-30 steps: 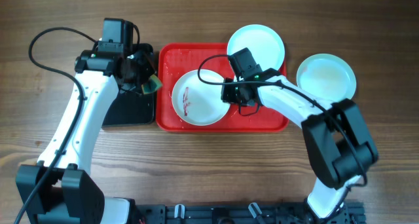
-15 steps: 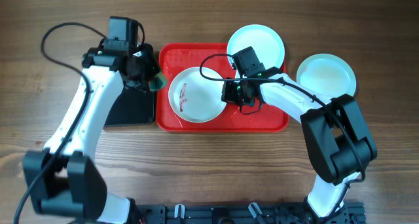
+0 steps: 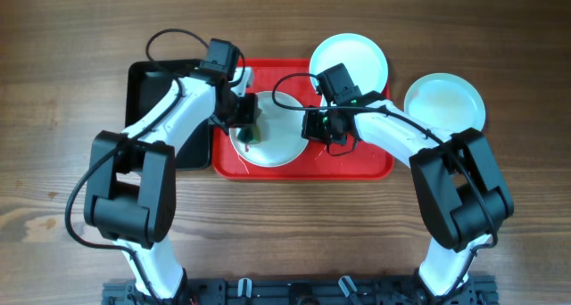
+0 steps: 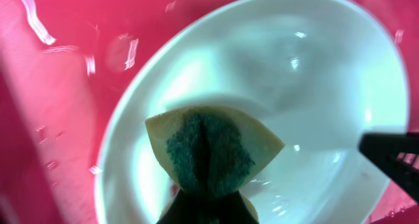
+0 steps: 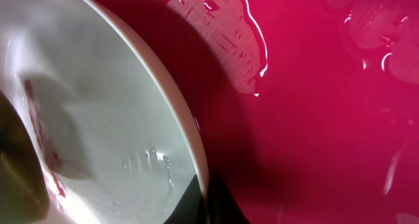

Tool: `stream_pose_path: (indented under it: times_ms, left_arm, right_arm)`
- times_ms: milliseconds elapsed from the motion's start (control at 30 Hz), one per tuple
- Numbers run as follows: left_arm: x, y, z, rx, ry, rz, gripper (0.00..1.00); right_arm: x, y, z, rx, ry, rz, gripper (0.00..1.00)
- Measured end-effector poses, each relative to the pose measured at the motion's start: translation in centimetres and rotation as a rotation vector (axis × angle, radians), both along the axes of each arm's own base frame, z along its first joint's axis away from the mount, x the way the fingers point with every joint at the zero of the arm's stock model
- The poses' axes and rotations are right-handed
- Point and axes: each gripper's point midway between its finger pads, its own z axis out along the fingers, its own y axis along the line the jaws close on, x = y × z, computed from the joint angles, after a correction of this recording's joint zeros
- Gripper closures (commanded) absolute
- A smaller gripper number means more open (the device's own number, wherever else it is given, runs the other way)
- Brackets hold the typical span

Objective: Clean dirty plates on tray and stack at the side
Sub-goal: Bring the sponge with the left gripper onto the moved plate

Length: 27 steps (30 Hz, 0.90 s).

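The white plate (image 3: 284, 134) lies tilted on the red tray (image 3: 357, 167), its right rim pinched by my right gripper (image 3: 310, 127). In the right wrist view the jaws (image 5: 204, 207) close on that rim (image 5: 177, 129), and a reddish smear (image 5: 40, 129) shows inside the plate. My left gripper (image 3: 243, 118) is shut on a yellow and green sponge (image 4: 208, 149) and holds it over the plate's (image 4: 314, 106) left inside. One aqua plate (image 3: 350, 60) rests partly on the tray's back rim. The other aqua plate (image 3: 444, 104) lies on the table to the right.
A black tray (image 3: 169, 118) lies left of the red tray, under my left arm. Water drops and wet streaks (image 5: 242, 40) lie on the red tray floor. Wooden table surrounds everything.
My left gripper has carried the sponge right from over the black tray onto the white plate, now covering the smear from overhead. The right gripper has closed on the rim.
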Motion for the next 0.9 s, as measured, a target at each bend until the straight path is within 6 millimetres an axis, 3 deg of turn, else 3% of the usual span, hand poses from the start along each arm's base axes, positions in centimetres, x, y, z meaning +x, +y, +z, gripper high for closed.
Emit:
stream_pose_path:
  times_ms: [200, 467, 533, 767, 900]
  left_arm:
    - [1.1, 0.2, 0.0, 0.007, -0.043, 0.004, 0.96]
    - [1.8, 0.8, -2.0, 0.024, -0.026, 0.027, 0.96]
    - [1.1, 0.7, -2.0, 0.020, 0.011, 0.030, 0.96]
    - [-4.8, -0.8, -1.8, -0.093, 0.262, -0.042, 0.96]
    - [-5.2, -2.1, -1.6, -0.178, 0.268, -0.095, 0.96]
  right_arm:
    - [0.0, 0.0, 0.0, 0.000, 0.000, 0.000, 0.96]
    - [0.1, 0.0, 0.0, 0.002, -0.003, 0.000, 0.96]
    - [0.1, 0.0, 0.0, 0.001, -0.004, 0.003, 0.96]
    - [0.1, 0.0, 0.0, 0.000, -0.009, 0.014, 0.96]
    - [0.2, 0.1, 0.0, 0.001, -0.012, 0.013, 0.96]
